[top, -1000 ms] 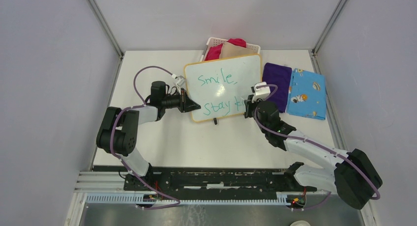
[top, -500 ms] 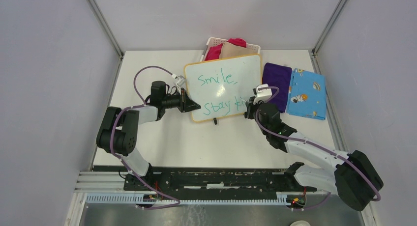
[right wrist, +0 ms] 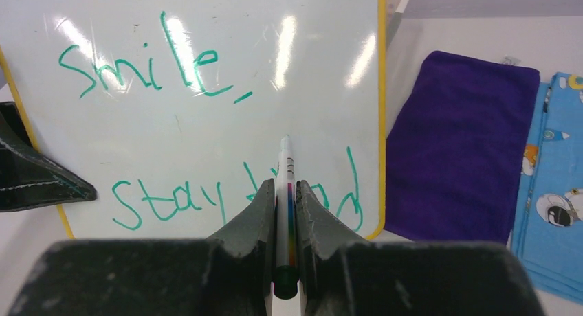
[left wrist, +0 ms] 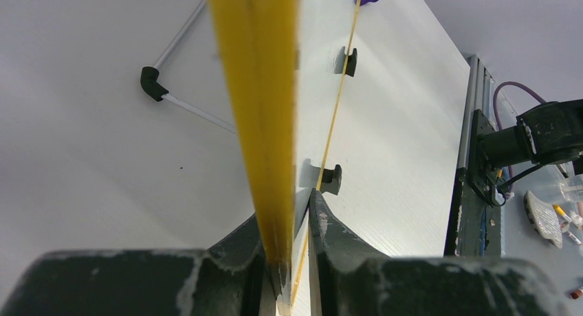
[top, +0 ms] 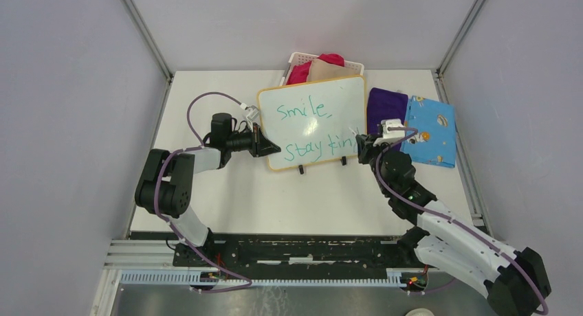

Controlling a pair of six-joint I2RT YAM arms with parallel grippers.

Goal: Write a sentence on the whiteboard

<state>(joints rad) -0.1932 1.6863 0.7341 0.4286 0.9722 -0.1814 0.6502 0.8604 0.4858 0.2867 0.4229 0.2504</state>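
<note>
The whiteboard (top: 313, 99) with its yellow-orange frame stands tilted on two black feet at the table's middle back. The sentence (top: 302, 111) is in green, "Smile," above "stay kind"; it shows larger in the right wrist view (right wrist: 155, 69). My left gripper (top: 269, 148) is shut on the whiteboard's left edge (left wrist: 265, 123). My right gripper (top: 362, 145) is shut on a white marker (right wrist: 284, 192) with a rainbow stripe. It sits by the board's lower right corner, and the marker's tip points at the board above "kind".
A white slotted basket (top: 300, 57) with red and tan cloth stands behind the board. A purple cloth (top: 385, 110) and a blue patterned cloth (top: 430, 130) lie to the board's right. Grey walls enclose the table.
My right gripper has moved right along the lower line with the marker. The second line has grown from "stay k" to "stay kind". The left arm has not moved.
</note>
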